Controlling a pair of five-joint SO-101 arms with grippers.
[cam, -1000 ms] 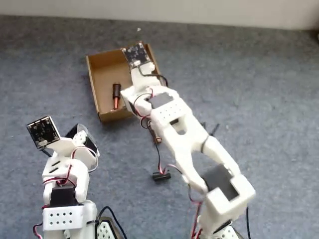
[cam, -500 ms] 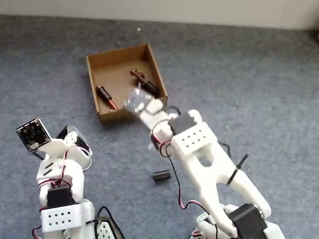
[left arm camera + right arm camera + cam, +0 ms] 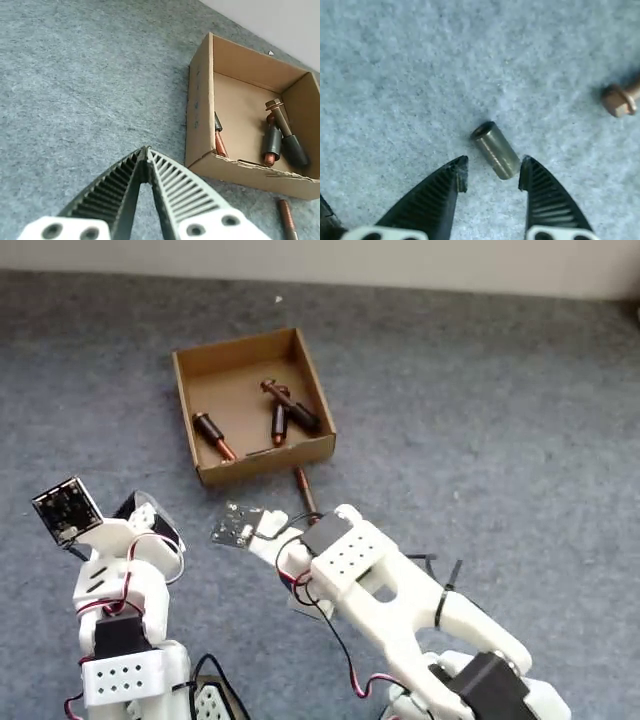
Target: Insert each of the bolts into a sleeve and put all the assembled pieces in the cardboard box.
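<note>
- While the left arm sat at the near left of the grey carpet [image 3: 500, 420], the left gripper [image 3: 145, 151] had its fingers pressed together on nothing, hanging over the carpet just short of the cardboard box [image 3: 199, 105].
- The box was open-topped and further back, with three assembled pieces lying flat in it.
- The left piece [image 3: 212, 434] lay on a slant, with its dark sleeve end toward the back left and its copper shank toward the front.
- The middle piece [image 3: 279, 424] ran pretty much front to back.
- The right piece [image 3: 296, 408] lay diagonally along the right wall, crossing just behind the middle one.
- A loose bolt [image 3: 303, 490] lay on the carpet just in front of the box, with its long axis running from the box toward the right arm.
- The right gripper [image 3: 492, 174] was spread apart, low over the carpet.
- The sleeve [image 3: 495, 150] lay on its side at a slant to the fingers. One end sat between the tips and the open end pointed away, with nothing clamped on it.
</note>
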